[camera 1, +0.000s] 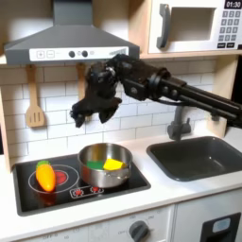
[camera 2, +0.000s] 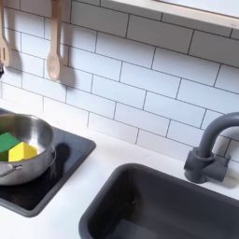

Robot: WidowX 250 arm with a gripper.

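Gripper (camera 1: 87, 112) up in air in first exterior view, above stove, over pot's back edge. Fingers hang down, spread wide; nothing seen between them. Not touching anything.

Nearest below: metal pot (camera 1: 104, 163) on stovetop (camera 1: 33, 200), right burner area. Inside pot: yellow piece (camera 1: 113, 164) next to green piece (camera 1: 95, 165), touching. Same pot (camera 2: 21, 161) at the second exterior view's left, contents lying flat at bottom.

Progress, judged: no grasp made, pot contents undisturbed, arm well clear of them. Everything hands-on yet to do.

Further out: orange-yellow toy veg, maybe corn or carrot (camera 1: 44, 175), on left burner, apart from pot. Wooden spatula (camera 1: 34, 112) hung on tile wall. Sink (camera 1: 197, 159) to the first exterior view's right, grey faucet (camera 1: 177, 121) behind it. Microwave (camera 1: 197, 25) top right, range hood (camera 1: 68, 42) over stove.
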